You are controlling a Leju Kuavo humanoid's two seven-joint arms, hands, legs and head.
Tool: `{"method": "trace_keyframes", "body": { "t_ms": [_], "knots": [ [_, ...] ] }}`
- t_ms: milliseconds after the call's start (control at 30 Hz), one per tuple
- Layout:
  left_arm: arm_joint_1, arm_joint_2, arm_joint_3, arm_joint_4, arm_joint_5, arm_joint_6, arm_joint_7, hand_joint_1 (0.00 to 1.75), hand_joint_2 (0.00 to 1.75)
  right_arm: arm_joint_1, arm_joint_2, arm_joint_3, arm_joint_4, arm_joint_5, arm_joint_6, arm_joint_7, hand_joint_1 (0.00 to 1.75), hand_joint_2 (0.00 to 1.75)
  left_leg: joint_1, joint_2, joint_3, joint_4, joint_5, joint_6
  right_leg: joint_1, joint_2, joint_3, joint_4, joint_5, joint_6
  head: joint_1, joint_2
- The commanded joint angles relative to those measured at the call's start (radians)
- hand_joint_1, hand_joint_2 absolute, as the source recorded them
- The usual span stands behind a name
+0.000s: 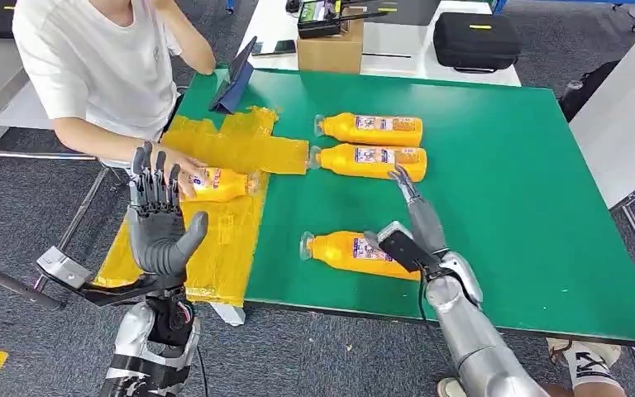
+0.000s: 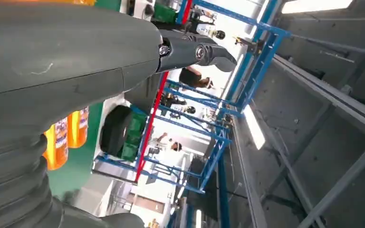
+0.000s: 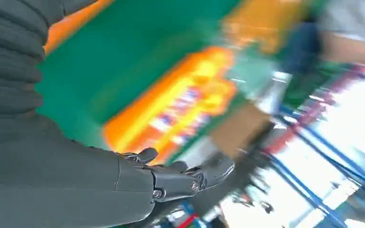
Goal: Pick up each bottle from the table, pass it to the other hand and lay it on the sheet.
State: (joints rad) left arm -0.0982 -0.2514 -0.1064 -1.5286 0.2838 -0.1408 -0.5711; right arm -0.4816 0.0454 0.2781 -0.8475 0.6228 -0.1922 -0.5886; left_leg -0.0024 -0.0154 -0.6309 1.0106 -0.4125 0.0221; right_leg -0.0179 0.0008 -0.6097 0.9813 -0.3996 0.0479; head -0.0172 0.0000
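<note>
Grey carpet floor (image 1: pixel 314 356); blue racking (image 2: pixel 209 137) under ceiling light strips (image 2: pixel 254 126).

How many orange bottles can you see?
4: two bottles side by side at the table's far part, one near the right robot hand, one on the yellow sheet.

In the right wrist view we see everything past the right hand (image 3: pixel 171 183) smeared by motion: the bottles (image 3: pixel 171 111) are only orange streaks and we cannot read their labels. In the head view, the right hand (image 1: pixel 413 211) and its camera cover part of the near bottle (image 1: pixel 343 252), and the person's fingers cover one end of the bottle on the sheet (image 1: pixel 219 184). The person (image 1: pixel 99 66) is cut off by the top edge. The left hand (image 2: pixel 66 61) hides most of the table (image 2: pixel 76 166) in its wrist view.
</note>
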Motion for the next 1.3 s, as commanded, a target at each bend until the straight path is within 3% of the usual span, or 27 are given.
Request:
{"method": "trace_keyframes", "body": {
  "t_ms": [33,100,233,367,500,867,900,1300],
  "knots": [
    [-0.045,0.010,-0.009,0.064,0.005,0.002,-0.011,0.00,1.75,0.053,-0.039,0.147,-0.270,-0.042,0.152,0.031,0.00,1.75,0.001,0.001,0.003,0.000,-0.001,-0.001,0.001,0.000,0.003,-0.001,-0.001,-0.001,0.000,0.000],
    [-0.050,0.007,-0.007,0.065,0.006,0.000,-0.012,0.00,1.75,0.035,-0.049,0.185,-0.220,0.014,0.106,0.024,0.00,1.75,0.000,0.001,0.003,0.000,-0.001,-0.001,0.001,0.000,0.003,-0.001,-0.001,-0.002,0.000,0.000],
    [-0.043,0.011,-0.006,0.052,0.007,-0.001,-0.011,0.00,1.75,0.003,-0.045,0.226,-0.108,0.007,0.159,0.033,0.00,1.75,0.001,0.001,0.006,0.000,-0.002,-0.002,0.002,0.000,0.006,-0.001,-0.002,-0.003,0.000,0.000],
    [-0.028,0.016,0.012,0.026,0.013,-0.007,-0.008,0.00,1.75,-0.055,-0.077,0.285,0.008,0.027,0.239,0.121,0.00,1.75,0.001,0.003,0.006,0.000,-0.002,-0.002,0.001,0.001,0.005,-0.001,-0.001,-0.002,0.000,0.000],
    [-0.014,0.014,0.023,0.012,0.008,-0.009,-0.003,0.00,1.75,-0.096,-0.087,0.314,0.106,0.050,0.228,0.169,0.00,1.75,0.000,0.002,0.004,-0.001,-0.001,-0.001,0.001,0.001,0.004,-0.001,-0.001,-0.001,0.000,0.000],
    [-0.005,0.010,0.035,0.005,-0.001,-0.008,0.000,0.00,1.75,-0.124,-0.090,0.358,0.134,0.113,0.187,0.227,0.00,1.75,0.001,0.003,0.005,0.000,-0.003,-0.001,0.001,0.002,0.005,-0.001,-0.002,-0.002,0.000,0.000],
    [0.002,0.008,0.052,0.001,-0.004,-0.007,-0.001,0.00,1.75,-0.164,-0.076,0.363,0.209,0.104,0.212,0.295,0.00,1.75,0.001,0.003,0.006,0.000,-0.003,-0.002,0.001,0.002,0.006,0.000,-0.002,-0.003,0.000,0.000],
    [0.019,0.016,0.083,-0.012,0.008,-0.026,0.008,0.00,1.75,-0.240,-0.092,0.439,0.273,0.154,0.266,0.342,0.00,1.75,0.001,0.005,0.006,0.001,-0.004,-0.002,0.001,0.003,0.006,0.001,-0.002,-0.003,0.000,0.000]
  ]
}}
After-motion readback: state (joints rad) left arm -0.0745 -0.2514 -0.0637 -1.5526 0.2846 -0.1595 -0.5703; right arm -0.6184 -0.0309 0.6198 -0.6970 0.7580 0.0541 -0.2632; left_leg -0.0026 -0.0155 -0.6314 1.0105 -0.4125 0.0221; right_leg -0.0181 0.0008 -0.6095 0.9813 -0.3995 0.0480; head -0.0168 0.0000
